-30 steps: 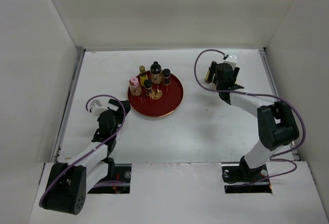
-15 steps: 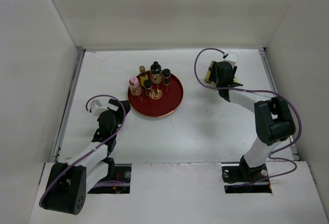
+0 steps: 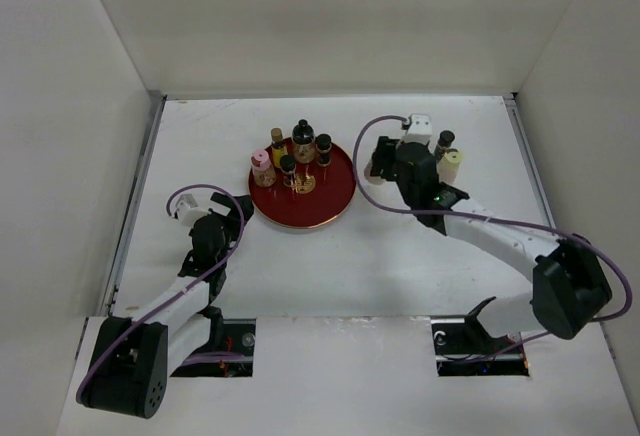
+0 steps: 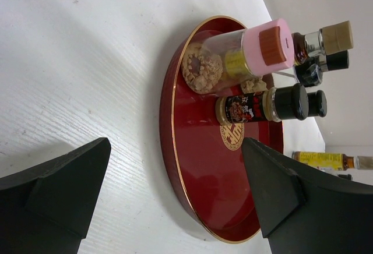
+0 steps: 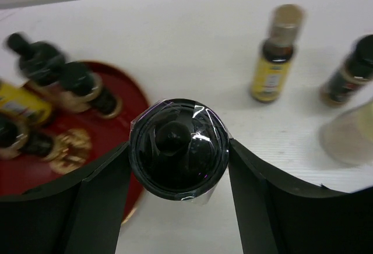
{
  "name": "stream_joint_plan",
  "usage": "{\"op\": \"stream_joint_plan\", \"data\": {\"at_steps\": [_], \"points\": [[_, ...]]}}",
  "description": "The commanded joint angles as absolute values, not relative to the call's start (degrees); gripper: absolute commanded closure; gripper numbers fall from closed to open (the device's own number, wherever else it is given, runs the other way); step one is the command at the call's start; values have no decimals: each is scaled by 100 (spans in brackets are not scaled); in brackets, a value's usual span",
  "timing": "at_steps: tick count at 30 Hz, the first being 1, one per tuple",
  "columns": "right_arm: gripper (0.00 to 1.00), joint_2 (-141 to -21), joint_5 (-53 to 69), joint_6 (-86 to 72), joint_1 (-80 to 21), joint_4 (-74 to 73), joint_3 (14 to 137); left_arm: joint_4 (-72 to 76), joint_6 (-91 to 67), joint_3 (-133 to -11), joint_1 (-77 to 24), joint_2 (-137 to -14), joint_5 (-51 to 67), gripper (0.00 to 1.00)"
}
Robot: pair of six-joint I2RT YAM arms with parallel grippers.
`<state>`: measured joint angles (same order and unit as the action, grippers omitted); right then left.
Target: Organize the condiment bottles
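Inside right gripper (image 5: pixel 178 156), black-capped bottle (image 5: pixel 178 147), clamped

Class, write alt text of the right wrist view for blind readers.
The right gripper clamps a black-capped bottle, viewed top-down. A red tray holding bottles lies left; a yellow-labelled bottle and a dark bottle stand beyond.

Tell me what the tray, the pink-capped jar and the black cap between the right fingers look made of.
Tray: glossy red with a thin gold rim line; lacquered wood or plastic, can't tell which.
Pink-capped jar: clear body showing its contents, glass or plastic; cap matte, likely plastic.
Black cap: shiny, probably plastic, under wrinkled clear film that catches glare.
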<state>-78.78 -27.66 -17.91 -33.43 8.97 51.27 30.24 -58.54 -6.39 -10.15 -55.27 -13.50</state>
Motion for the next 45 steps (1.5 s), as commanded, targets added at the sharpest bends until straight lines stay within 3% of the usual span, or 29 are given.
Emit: {"op": "stream_joint_plan", "data": {"at_steps": [1,12,27,33,38,42,44,45], "points": [[52,-8093,-2611,-1960,-3975,1318,5659,3278,-5845,-774,-1015,-5370,-1450,0],[51,-9649,-2469,-1916,-5479,1713,7012,3199,-5880,-764,-971,-5369,-1424,0],[48,-11372,-2848,-1406,-6025,2399,8006,3243,-5924,-791,-936,-5528,-1257,0],[21,-11470,-2804,-1450,-6156,2373,8130,3217,-5924,-765,-892,-5440,-1292,0],[14,-10681,-2813,-1468,-6148,2408,7587,3217,-5924,-738,-883,-5370,-1336,0],[16,-9784,-2856,-1503,-5894,2636,6708,3217,-5924,-765,-883,-5432,-1275,0],[27,-9301,-2891,-1503,-5526,2829,6181,3217,-5924,-747,-883,-5388,-1318,0],[38,-9081,-2918,-1520,-5280,2830,5961,3234,-5924,-738,-883,-5388,-1327,0]]}}
